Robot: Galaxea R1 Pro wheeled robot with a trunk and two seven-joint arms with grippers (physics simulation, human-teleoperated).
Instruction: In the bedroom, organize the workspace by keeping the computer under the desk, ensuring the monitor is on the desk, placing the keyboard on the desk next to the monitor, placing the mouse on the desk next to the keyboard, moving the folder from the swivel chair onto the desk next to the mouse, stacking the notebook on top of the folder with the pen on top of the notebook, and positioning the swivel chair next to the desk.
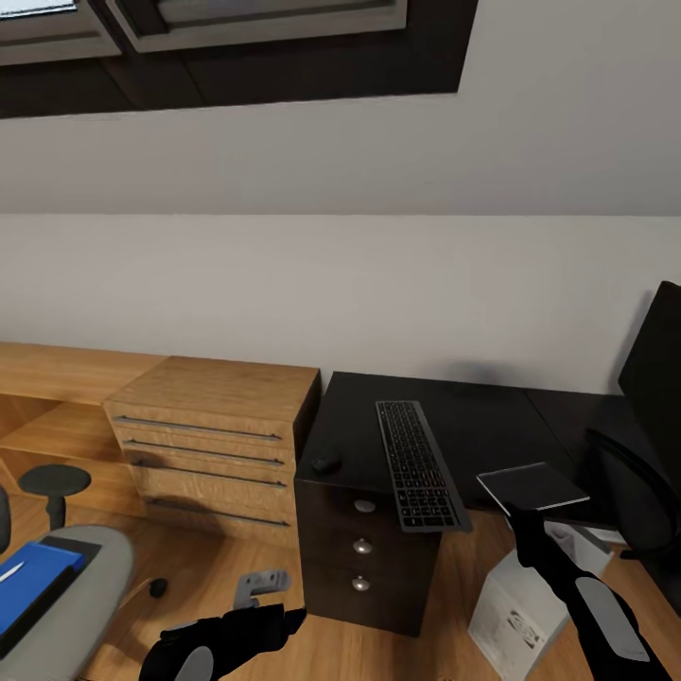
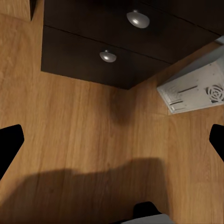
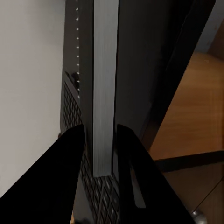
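Above the desk (image 1: 492,416), right gripper (image 3: 99,133) pinches the notebook (image 1: 532,486); left gripper (image 2: 112,140) spread, empty.

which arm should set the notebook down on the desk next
Right. The right gripper already pinches the notebook just above the desk, beside the keyboard. The left gripper hangs low and open over the floor.

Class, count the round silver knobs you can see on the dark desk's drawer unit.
3, stacked in a vertical line on its front: top knob, middle knob, bottom knob.
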